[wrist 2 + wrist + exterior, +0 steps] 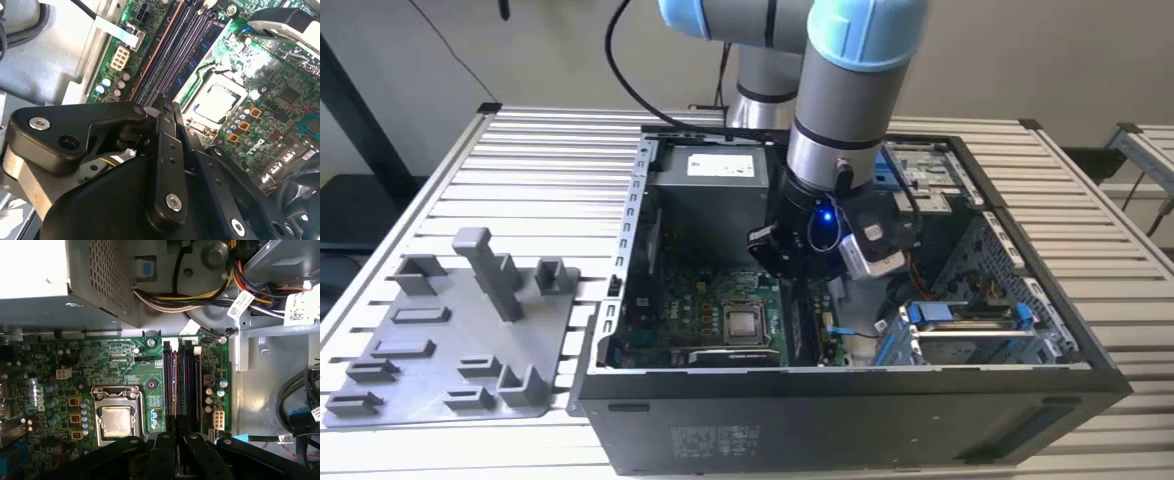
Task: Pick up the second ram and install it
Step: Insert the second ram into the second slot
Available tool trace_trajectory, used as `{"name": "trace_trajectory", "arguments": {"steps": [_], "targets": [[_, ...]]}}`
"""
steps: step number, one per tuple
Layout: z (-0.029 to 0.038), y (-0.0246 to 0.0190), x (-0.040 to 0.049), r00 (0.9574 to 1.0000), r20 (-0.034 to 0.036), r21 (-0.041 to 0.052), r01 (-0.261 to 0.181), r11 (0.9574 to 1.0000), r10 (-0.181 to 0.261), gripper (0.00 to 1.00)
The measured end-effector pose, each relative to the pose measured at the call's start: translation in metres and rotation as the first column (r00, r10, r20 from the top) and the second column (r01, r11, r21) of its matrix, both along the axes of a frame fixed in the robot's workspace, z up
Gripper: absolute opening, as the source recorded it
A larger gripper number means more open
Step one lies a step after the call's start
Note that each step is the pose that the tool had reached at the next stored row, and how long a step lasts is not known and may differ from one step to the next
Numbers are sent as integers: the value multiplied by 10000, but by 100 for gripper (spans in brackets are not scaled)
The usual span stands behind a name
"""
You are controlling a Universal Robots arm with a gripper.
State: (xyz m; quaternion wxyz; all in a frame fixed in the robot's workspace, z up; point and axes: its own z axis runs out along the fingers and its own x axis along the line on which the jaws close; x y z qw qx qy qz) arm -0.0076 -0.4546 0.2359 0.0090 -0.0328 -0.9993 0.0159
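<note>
My gripper (pixel 807 298) is deep inside the open computer case (pixel 627 300), right over the memory slots (pixel 182 380) beside the processor socket (pixel 116 421). In both wrist views its black fingers (pixel 165 150) are drawn together, tips (pixel 176 424) down at the near end of the slots. The second ram (pixel 172 390) shows as a thin dark strip running along a slot from between the fingertips. Most of it is hidden by the fingers, and how deep it sits in the slot I cannot tell. A dark stick with chips (pixel 202 42) stands in a neighbouring slot.
A grey plastic fixture (pixel 454 330) with an upright post lies on the slatted table at the exterior view's left. Inside the case are the power supply (pixel 707 175), bundled cables (pixel 200 290) and a drive cage with blue clips (pixel 961 315). The case walls stand close around the arm.
</note>
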Motion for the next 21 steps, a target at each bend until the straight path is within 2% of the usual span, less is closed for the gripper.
{"name": "trace_trajectory", "arguments": {"steps": [13, 21], "targets": [[-55, 0, 1, 10000, -2, 3, -1, 10000, 1, 13], [-60, 0, 2, 10000, -6, 2, -1, 10000, 1, 13]]}}
